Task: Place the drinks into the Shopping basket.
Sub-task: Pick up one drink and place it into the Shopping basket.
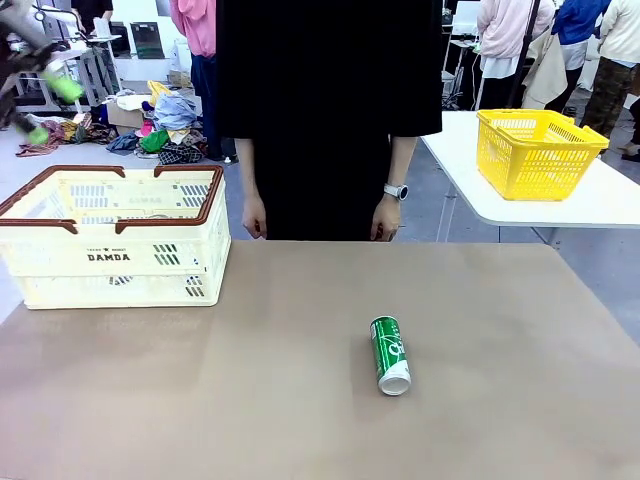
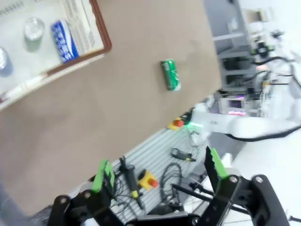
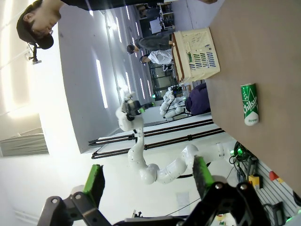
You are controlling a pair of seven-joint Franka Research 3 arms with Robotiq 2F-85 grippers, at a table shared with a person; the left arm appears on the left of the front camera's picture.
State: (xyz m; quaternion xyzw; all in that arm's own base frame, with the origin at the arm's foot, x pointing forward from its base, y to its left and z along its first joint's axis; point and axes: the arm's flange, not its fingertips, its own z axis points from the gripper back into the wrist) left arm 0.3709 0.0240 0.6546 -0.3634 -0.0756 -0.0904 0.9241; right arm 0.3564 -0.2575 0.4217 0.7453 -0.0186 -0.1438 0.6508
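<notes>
Progress: about half | done: blue slim drink can [image 2: 64, 41] lies inside cream-white plastic Shopping basket [image 1: 60, 262] | left: green slim drink can [image 1: 389, 353] lies on brown tabletop [image 1: 200, 400] | left gripper [image 2: 160, 172] and right gripper [image 3: 146, 175]: both wide apart, holding nothing

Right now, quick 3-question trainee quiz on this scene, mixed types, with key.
1. True or false: the green can stands upright on the table.
2. Where is the blue can? A) in the cream DAMDA basket B) in the yellow basket C) on the table
3. Fill in: the left gripper and the right gripper are both ____.

Key: 1 false, it lies on its side; 2 A; 3 open.
</notes>
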